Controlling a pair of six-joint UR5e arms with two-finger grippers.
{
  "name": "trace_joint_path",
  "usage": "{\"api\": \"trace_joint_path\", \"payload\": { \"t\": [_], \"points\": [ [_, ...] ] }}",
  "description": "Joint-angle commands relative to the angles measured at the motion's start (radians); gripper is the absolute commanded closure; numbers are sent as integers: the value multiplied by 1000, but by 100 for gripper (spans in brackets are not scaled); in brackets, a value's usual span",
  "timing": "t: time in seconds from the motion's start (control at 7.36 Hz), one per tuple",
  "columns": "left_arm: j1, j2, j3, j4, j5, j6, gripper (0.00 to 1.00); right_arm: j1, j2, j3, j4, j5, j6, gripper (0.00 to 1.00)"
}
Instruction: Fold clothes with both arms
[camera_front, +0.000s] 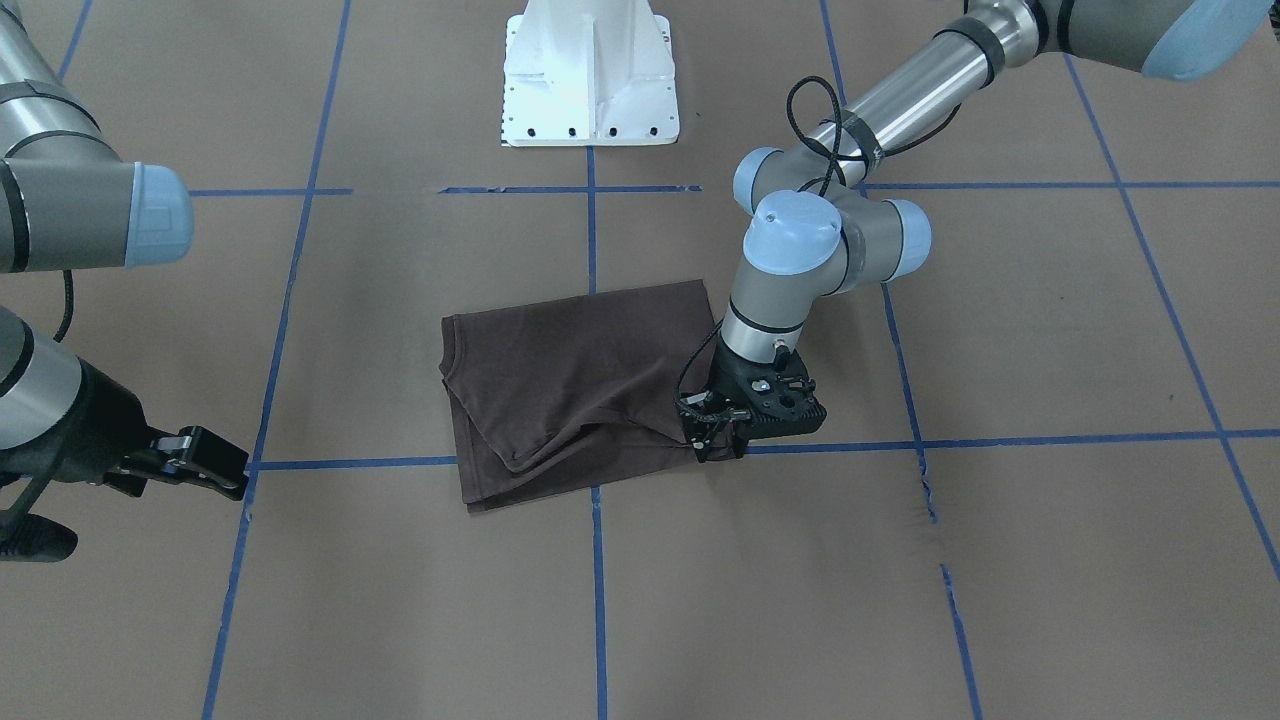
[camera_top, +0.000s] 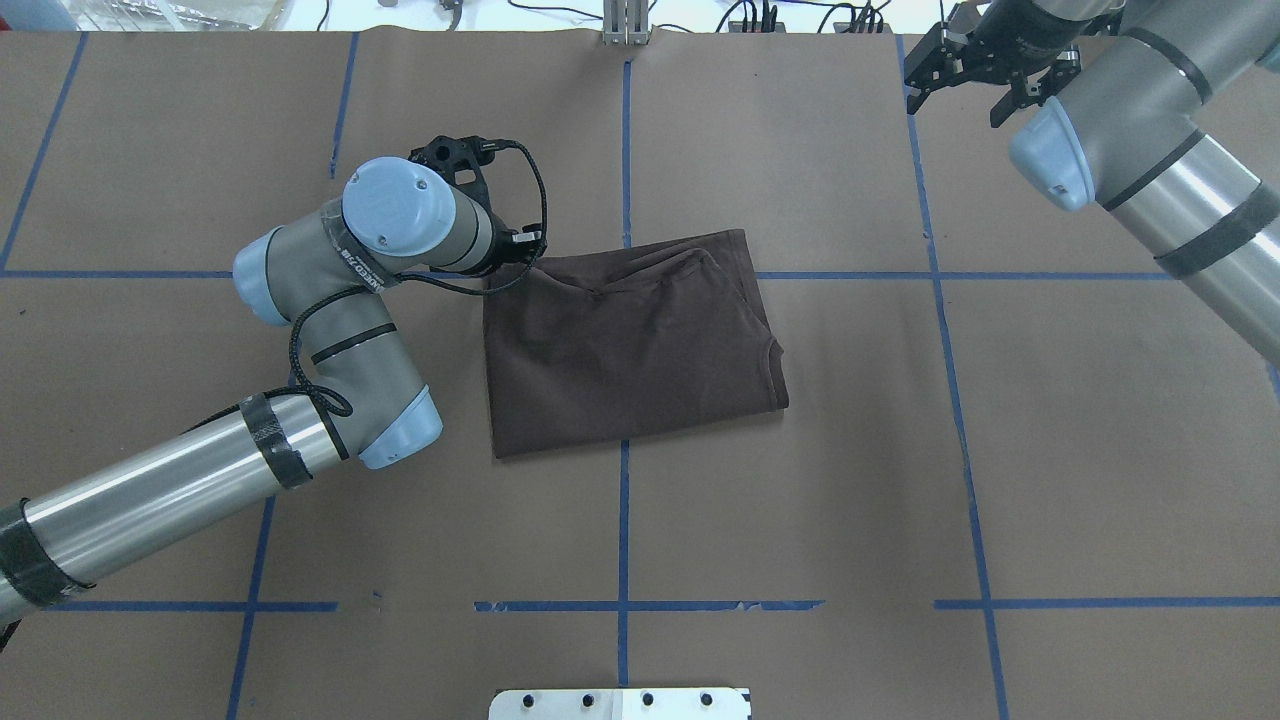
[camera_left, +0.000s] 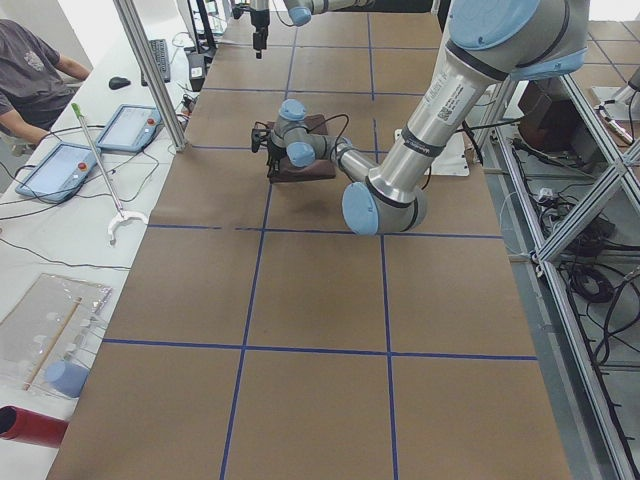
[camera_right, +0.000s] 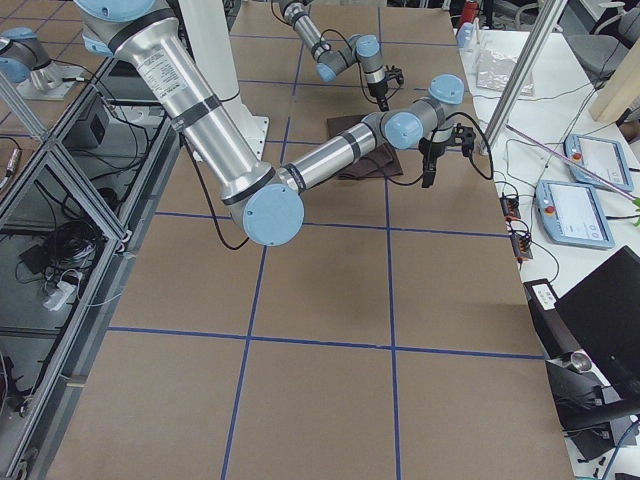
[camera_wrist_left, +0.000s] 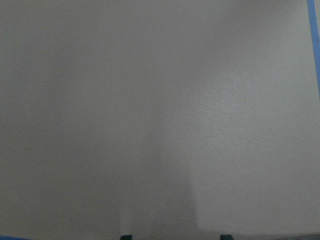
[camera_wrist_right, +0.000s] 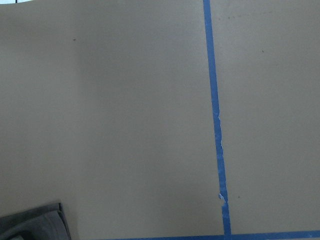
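The dark brown T-shirt (camera_front: 570, 390) lies folded into a rough rectangle at the table's middle, seen too in the overhead view (camera_top: 630, 350). My left gripper (camera_front: 715, 438) points down at the shirt's corner farthest from the robot's base, on the left arm's side, touching its edge. In the overhead view its wrist partly hides it. The left wrist view shows only bare paper, with two fingertips (camera_wrist_left: 127, 236) set wide apart, so it is open. My right gripper (camera_front: 215, 467) hangs open and empty, well clear of the shirt, and shows in the overhead view (camera_top: 975, 75).
The white pedestal base (camera_front: 590, 75) stands at the robot's side of the table. Blue tape lines (camera_front: 597, 560) grid the brown paper. An operator (camera_left: 30, 75) sits at a side bench with tablets (camera_left: 125, 125).
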Motion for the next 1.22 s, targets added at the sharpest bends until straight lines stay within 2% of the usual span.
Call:
{"api": "trace_joint_path", "payload": {
  "t": [0.0, 0.27, 0.54, 0.82, 0.95, 1.09],
  "points": [
    [0, 0, -4, 8, 1, 0, 100, 1, -2, 9, -9, 0, 0, 0],
    [-9, 1, -6, 10, 0, 0, 100, 1, -6, 24, -24, -1, 2, 0],
    [-80, 4, -6, 10, -3, 28, 100, 3, -9, 32, -26, -1, 2, 0],
    [-98, 6, 1, 8, -2, 79, 100, 3, -15, 35, -24, -3, 2, 0],
    [-98, 6, 2, 7, -2, 81, 64, 1, -15, 34, -24, -5, 2, 0],
    [-98, 6, 8, 5, 0, 76, 8, 0, -15, 34, -24, -6, 2, 0]
  ]
}}
